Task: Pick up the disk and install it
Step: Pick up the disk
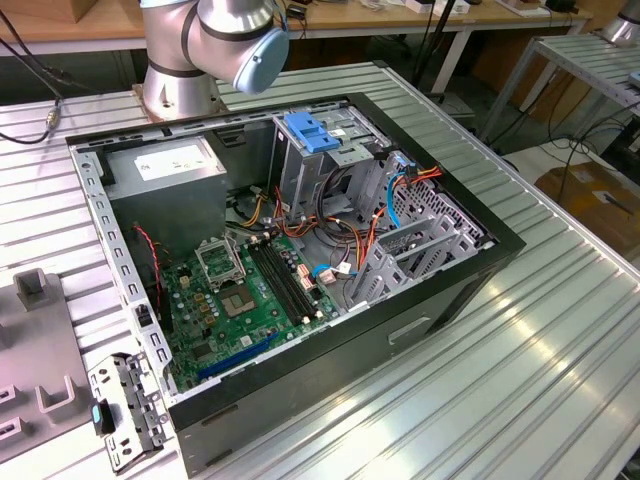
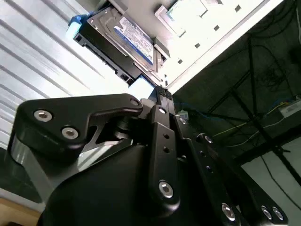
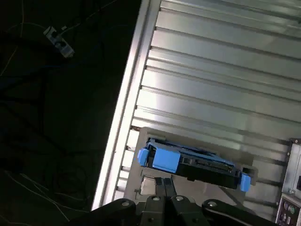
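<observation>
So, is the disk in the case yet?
No, in the first wrist view the disk lies in a grey holder on the ribbed table.

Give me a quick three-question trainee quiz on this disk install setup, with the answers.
1. True or false: the disk is already installed.
2. The disk's carrier is: A red, B blue, C green.
3. Fill in: the tool is nearest the ___.
Key: 1 false; 2 B; 3 disk.
</observation>
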Robot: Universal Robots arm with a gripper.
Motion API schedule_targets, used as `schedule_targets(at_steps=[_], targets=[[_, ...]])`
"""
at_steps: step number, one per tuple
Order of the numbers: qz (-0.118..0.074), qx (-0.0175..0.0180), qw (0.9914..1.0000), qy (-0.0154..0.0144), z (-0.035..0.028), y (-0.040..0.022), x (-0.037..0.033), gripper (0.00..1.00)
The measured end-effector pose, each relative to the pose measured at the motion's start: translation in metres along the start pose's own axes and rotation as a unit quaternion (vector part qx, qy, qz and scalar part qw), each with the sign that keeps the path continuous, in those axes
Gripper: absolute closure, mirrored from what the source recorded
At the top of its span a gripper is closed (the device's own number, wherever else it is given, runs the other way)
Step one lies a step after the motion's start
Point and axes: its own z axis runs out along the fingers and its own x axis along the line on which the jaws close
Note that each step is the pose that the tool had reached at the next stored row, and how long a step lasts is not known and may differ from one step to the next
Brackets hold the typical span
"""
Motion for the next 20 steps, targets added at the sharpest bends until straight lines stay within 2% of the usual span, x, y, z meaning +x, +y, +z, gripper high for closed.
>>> schedule_targets(at_steps=[3,5,6,7,9,13,15,17,18,20], targets=[[-0.034,0.0013,0.99941,0.0013,0.0,0.0,0.0,0.89],[-0.057,0.0022,0.99838,0.0022,0.0001,0.0,0.0,0.89],[-0.072,0.0027,0.9974,0.0028,0.0003,0.0,0.0,0.89],[-0.092,0.0036,0.99577,0.0034,0.0005,0.0,-0.0001,0.89],[-0.098,0.0041,0.99521,0.0028,0.0008,0.0015,-0.001,0.89],[-0.103,0.0045,0.9947,0.0025,0.0018,0.0066,-0.0044,0.89],[-0.108,0.0047,0.99411,0.0026,0.0023,0.0085,-0.0056,0.89],[-0.119,0.0051,0.99288,0.0031,0.0028,0.0118,-0.0077,0.89],[-0.122,0.0052,0.99254,0.0032,0.003,0.0125,-0.0081,0.89],[-0.132,0.0056,0.99119,0.0034,0.0035,0.0132,-0.0084,0.89]])
